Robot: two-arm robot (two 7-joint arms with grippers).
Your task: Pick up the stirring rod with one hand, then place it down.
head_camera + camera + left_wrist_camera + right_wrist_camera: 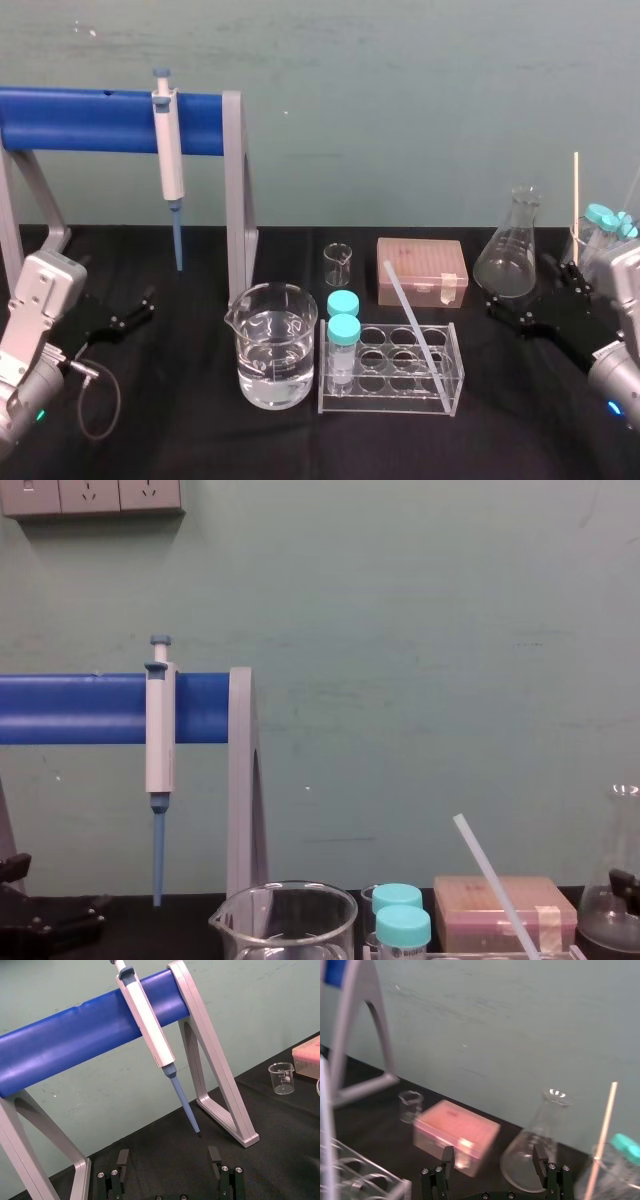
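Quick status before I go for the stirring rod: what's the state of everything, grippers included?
stirring rod: leaning tilted in the tube rack, unheld.
tube rack: upright, holding two capped tubes.
left gripper: jaws open, empty.
right gripper: jaws open, empty.
pipette: hanging on the blue bar.
large beaker: upright, part full of clear liquid.
small beaker: upright, empty.
Erlenmeyer flask: upright, looks empty.
tip box: lid shut.

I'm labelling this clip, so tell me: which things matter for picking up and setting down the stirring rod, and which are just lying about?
Job: stirring rod leaning in the tube rack; left end effector and right end effector, both open.
Lying about: pipette, water beaker, small beaker, pink box, flask.
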